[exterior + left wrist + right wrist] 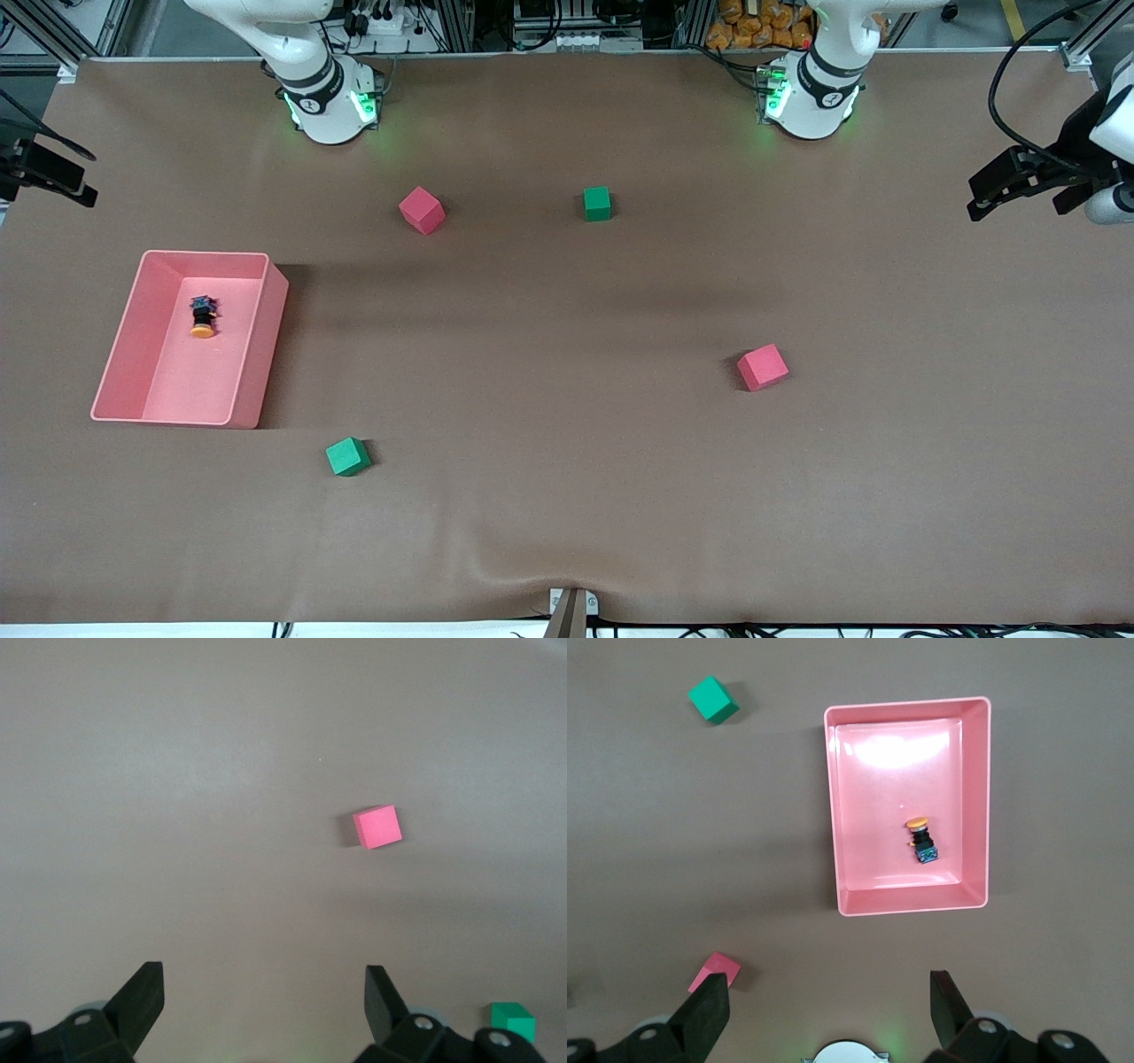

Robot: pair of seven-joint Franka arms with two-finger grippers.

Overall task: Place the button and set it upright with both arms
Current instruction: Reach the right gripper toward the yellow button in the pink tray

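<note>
The button is seen lying on its side in the pink tray beneath the right gripper, both grippers being spread and empty, the left gripper well apart.

- Even overhead light, brown table evenly lit, no hard hotspots.
- Cubes and pink bin cast short soft shadows.
- Glare patch on the bin floor in the right wrist view.
- Left wrist view looks washed out, slightly soft.
</note>
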